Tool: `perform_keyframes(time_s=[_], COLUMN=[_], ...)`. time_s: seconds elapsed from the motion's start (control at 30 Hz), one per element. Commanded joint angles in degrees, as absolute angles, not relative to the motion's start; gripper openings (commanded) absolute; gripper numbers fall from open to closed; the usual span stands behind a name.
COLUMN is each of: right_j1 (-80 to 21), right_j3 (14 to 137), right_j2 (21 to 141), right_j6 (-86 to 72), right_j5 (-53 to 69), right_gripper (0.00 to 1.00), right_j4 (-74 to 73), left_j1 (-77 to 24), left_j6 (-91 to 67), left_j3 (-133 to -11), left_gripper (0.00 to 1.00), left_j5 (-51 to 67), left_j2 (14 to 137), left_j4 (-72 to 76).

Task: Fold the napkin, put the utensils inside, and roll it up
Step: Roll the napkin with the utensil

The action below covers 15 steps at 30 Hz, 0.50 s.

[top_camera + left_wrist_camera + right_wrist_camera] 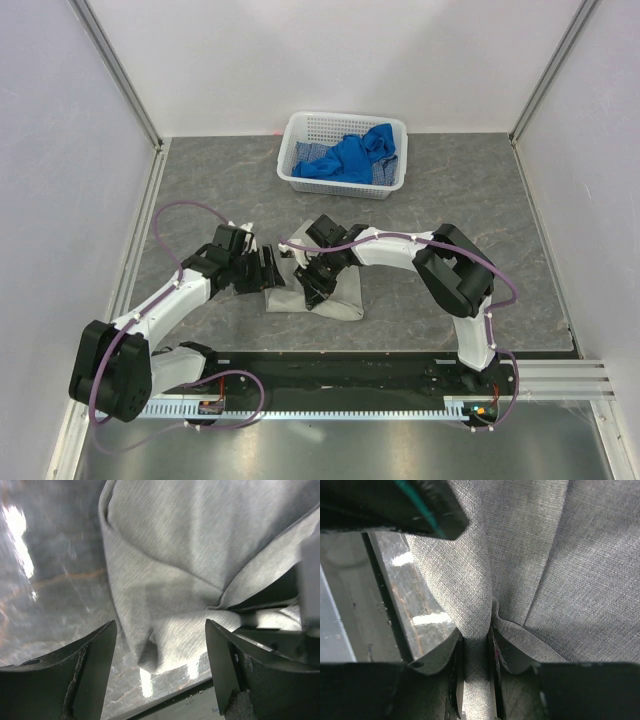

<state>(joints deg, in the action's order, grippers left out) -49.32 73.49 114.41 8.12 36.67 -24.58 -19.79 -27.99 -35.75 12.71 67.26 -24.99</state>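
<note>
One napkin (pixel 340 300), folded over, lay on the bench (pixel 480 200) near my two grippers. My right fingers (pixel 437 655) were narrow, pinching a ridge of napkin. My left fingers (pixel 92 670) stood wide, a napkin corner lying between them. One basket (pixel 300 135) at the far edge held blue cloth (pixel 345 160); couldn't count the pieces.

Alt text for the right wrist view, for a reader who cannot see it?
The right claw is pinched shut on a raised fold of the grey napkin, which fills most of the frame. Glossy table shows at left.
</note>
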Motion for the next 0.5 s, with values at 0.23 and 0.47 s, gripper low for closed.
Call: perform_keyframes(time_s=[0.23,0.47], right_j1=[-48.95,-48.78], right_j3=[76.9,78.22], right_j2=[118.92,119.09], right_j6=[4.48,4.13], right_j5=[35.86,34.28], right_gripper=[0.29,0.3], right_j4=[-33.66,-33.92], left_j1=[-19.95,-19.95], left_j6=[-37.44,-40.25], left_j3=[-27.51,-23.65], left_gripper=[0.74,0.44], left_j5=[17.4,20.83], left_j2=[63.63,64.69], left_j4=[-19.87,-15.21])
